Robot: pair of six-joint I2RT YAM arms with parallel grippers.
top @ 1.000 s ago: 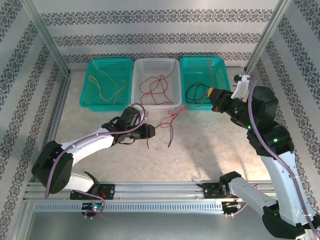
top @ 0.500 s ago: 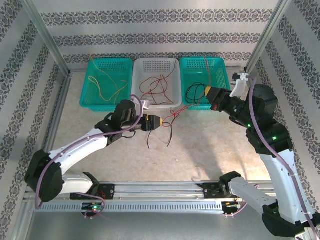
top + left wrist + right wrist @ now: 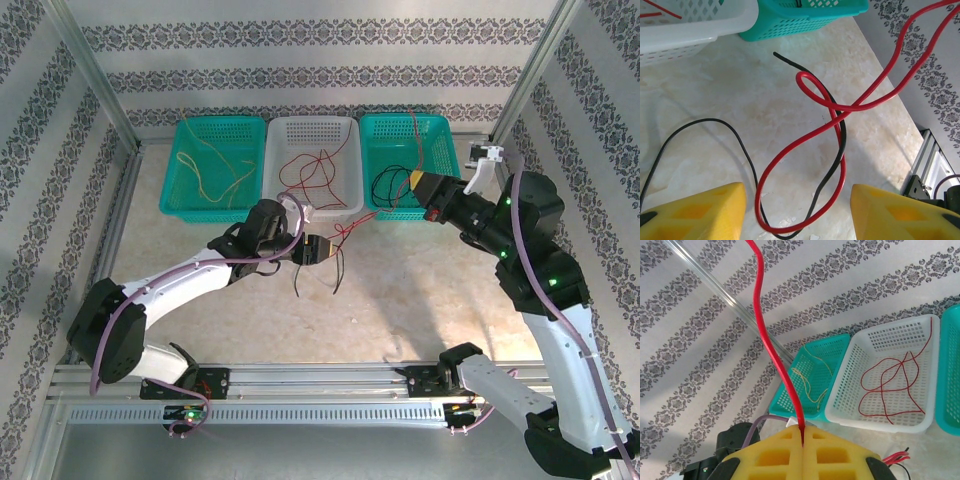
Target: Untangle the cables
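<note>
We found the tangle on the counter [image 3: 420, 290] just in front of the white basket [image 3: 310, 121]. A red cable [image 3: 786, 375] was looped across a black cable [image 3: 705, 119], and the two crossed where the loop closed. The right jaws, raised to the right of that basket, were pinched shut on the red cable. One run of it seemed to rise off the counter towards them.

The left jaws hung over the crossing, close to the basket's near wall. They were partly open with nothing gripped, and both strands lay in the gap beneath them.

We judged the chief danger to be a closing grip that caught red and black together, so that pulling would move the knot rather than part it. A hard pull from the right could also cinch the loop around the black strand or drag it along. The thin red cable could slip from the pads under that tension.
</note>
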